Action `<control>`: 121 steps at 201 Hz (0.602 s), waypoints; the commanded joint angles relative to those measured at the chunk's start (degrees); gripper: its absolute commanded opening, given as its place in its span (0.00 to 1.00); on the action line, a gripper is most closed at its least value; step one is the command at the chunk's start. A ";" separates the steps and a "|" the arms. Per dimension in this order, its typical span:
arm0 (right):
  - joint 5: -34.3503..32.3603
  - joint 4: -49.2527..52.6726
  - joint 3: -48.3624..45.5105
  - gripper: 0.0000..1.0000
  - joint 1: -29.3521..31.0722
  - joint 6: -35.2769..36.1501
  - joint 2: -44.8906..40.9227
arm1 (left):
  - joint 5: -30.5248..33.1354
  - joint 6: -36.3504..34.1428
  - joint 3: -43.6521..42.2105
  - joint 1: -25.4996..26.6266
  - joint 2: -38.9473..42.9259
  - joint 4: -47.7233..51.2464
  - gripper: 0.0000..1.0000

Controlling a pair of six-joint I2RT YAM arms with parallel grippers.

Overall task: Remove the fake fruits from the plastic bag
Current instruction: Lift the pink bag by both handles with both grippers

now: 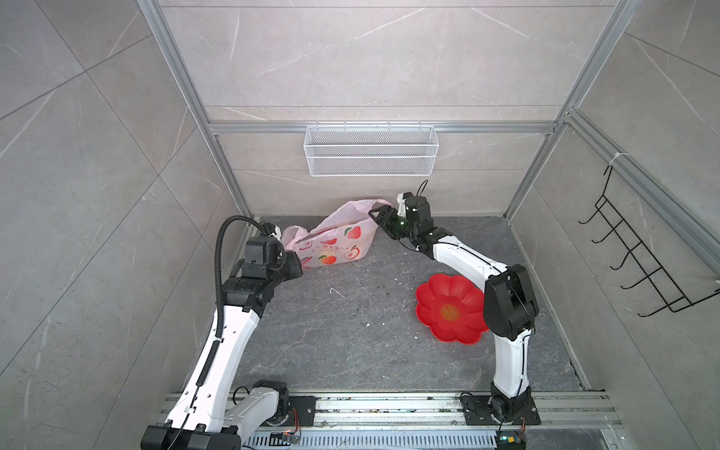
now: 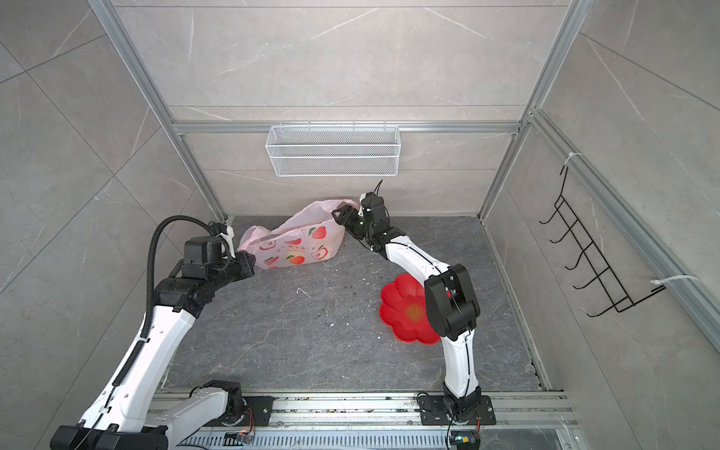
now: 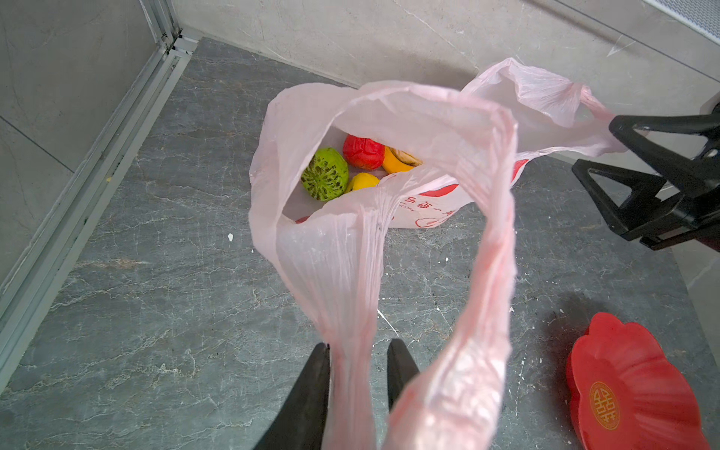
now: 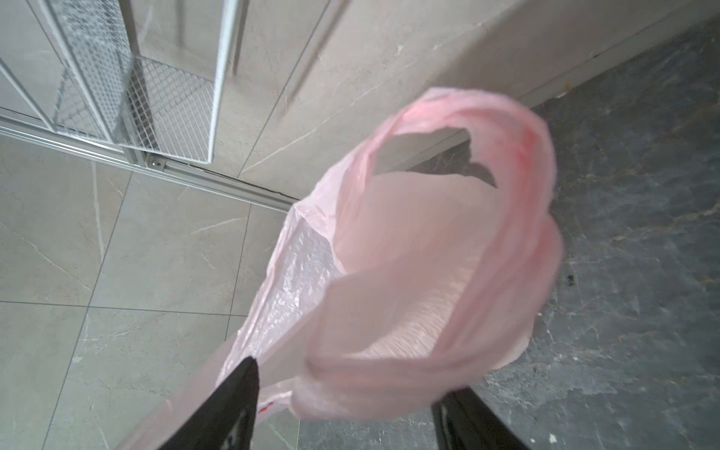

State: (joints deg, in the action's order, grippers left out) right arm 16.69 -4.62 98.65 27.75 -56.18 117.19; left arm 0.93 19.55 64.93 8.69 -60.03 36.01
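The plastic bag (image 1: 335,243) lies at the back of the dark worktop (image 1: 350,335), close to the back wall and between my two arms. My left pincer (image 3: 360,372) is pinching one handle of the bag. The thin pink strip runs up between its two black fingers (image 3: 311,389).

My right pincer (image 1: 380,222) is spread wide. The other handle loop hangs across it, up off the worktop. I cannot tell if the loop is caught on just one finger.

The two handles are held apart, so the mouth of the bag gapes open. From the left wrist view I can look right inside. The fake fruits (image 3: 362,156) I can see are down in the bag: a green bumpy ball (image 3: 324,174), a red bumpy ball (image 3: 364,150) just beside it, a small yellow fruit close to both, and an orange one beside the red ball.

The red flower-shaped dish (image 1: 448,311) sits on the worktop by my right arm, well apart from the bag.
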 commanded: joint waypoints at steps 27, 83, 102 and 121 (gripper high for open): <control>-2.13 2.03 6.82 0.64 0.11 0.82 3.71 | -1.63 0.28 -1.20 -0.07 2.43 0.56 0.27; -4.98 14.44 12.09 0.25 0.46 8.05 4.04 | -1.35 1.50 -1.58 -0.07 4.12 -1.67 0.26; -5.78 16.11 10.59 0.18 0.72 11.17 1.94 | -0.94 2.15 -1.17 -0.07 4.31 -1.99 0.26; -6.92 16.23 7.58 0.13 1.31 14.65 -1.25 | -0.41 3.21 -1.09 -0.07 4.85 -2.26 0.26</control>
State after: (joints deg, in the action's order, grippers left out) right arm 12.03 7.86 108.57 27.88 -47.72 120.77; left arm -0.08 20.86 63.00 8.69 -56.69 35.68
